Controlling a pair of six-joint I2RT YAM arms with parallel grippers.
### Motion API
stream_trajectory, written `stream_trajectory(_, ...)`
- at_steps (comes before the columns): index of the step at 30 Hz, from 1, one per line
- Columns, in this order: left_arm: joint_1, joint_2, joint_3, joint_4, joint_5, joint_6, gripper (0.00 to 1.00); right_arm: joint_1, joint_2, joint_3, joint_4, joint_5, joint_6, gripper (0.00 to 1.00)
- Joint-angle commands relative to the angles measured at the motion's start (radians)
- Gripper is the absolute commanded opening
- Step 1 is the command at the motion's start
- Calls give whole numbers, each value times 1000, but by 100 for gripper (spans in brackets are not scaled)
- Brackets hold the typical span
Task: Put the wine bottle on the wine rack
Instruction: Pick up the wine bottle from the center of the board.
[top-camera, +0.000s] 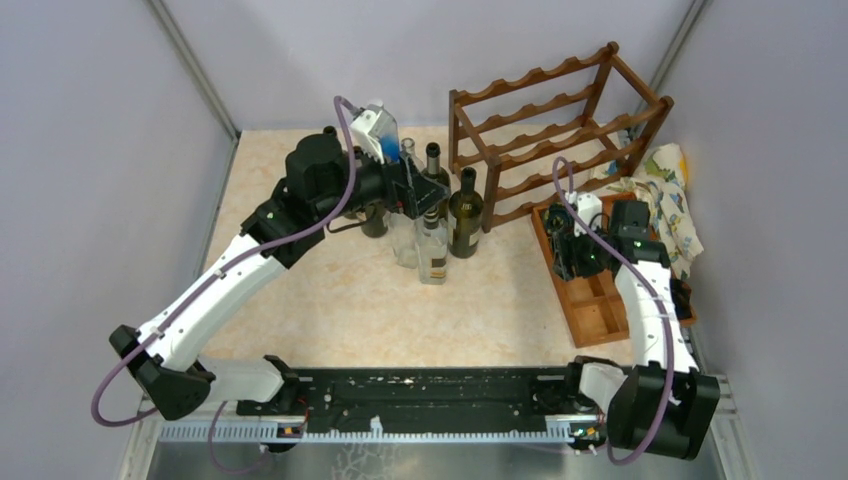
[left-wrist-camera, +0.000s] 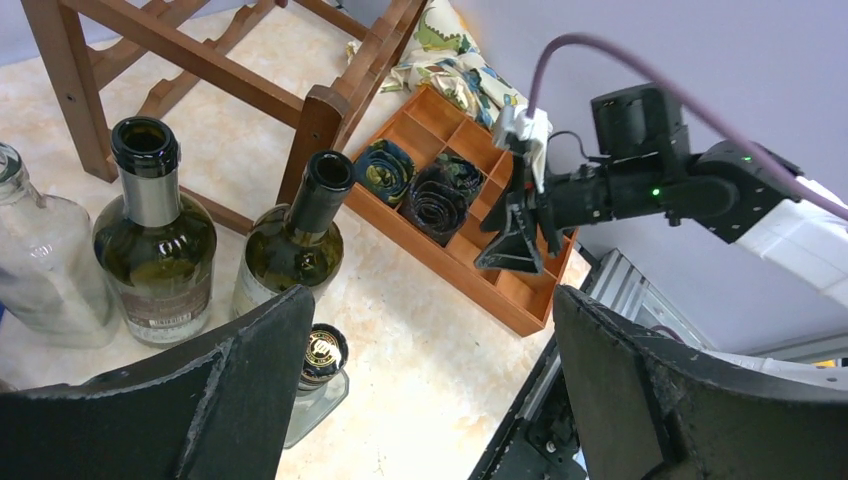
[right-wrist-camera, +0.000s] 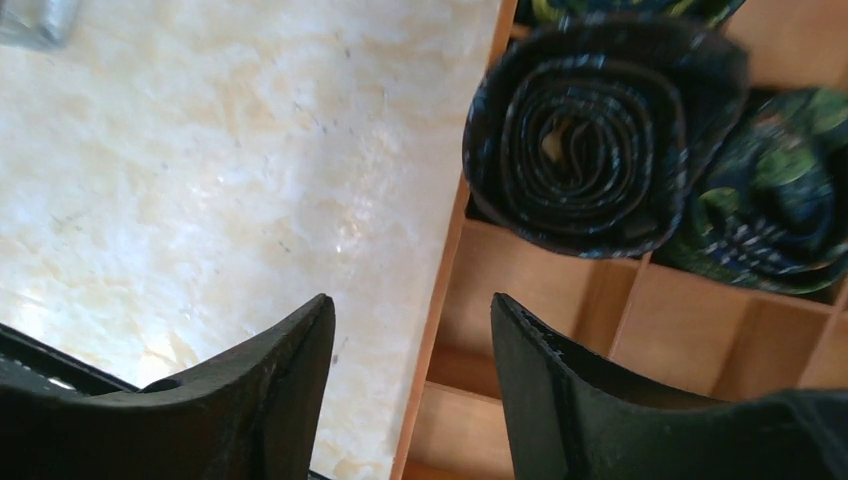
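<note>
Overhead, the left arm (top-camera: 215, 290) reaches from its base at the near left corner, slanting up and inward across the table (top-camera: 330, 300). Its wrist is bent so that the left gripper (top-camera: 425, 200) hangs over a cluster of bottles in the middle. In the left wrist view its fingers (left-wrist-camera: 250, 380) stand wide apart and grip nothing. A clear bottle with a black cap (left-wrist-camera: 322, 355) stands below the gap.

The wine bottle (top-camera: 465, 212), dark green and uncorked, stands upright on the table just in front of the near leg of the wine rack (top-camera: 560, 130). It is not on any tier. A second green bottle (left-wrist-camera: 155, 250) stands beside it, and a clear glass bottle (left-wrist-camera: 40, 270) stands further left.

The right arm (top-camera: 650, 310) rises from the near right corner and folds forward. The right gripper (top-camera: 565, 255) points down at the left edge of a wooden tray (top-camera: 600, 320) that lies beside the rack. In the right wrist view its fingers (right-wrist-camera: 270, 390) are partly apart with nothing between them. The gap straddles the tray's outer wall, with table on one side and a bare compartment on the other. A rolled dark necktie (right-wrist-camera: 600, 130) sits in the compartment beyond the fingertips, and a second roll (right-wrist-camera: 780, 210) lies beside it. A patterned cloth (top-camera: 670, 200) lies behind the tray.
</note>
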Motion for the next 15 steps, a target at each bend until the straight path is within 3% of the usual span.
stream_trajectory(1, -2, -5, -35, 93, 18, -29, 95, -8, 27, -70, 132, 61, -4, 55)
stream_trajectory(4, -2, -13, -53, 107, 18, -36, 95, -8, 68, -99, 200, 88, 14, 50)
stream_trajectory(15, -2, -41, -101, 117, -5, -44, 95, 45, 246, -105, 309, 87, -26, 47)
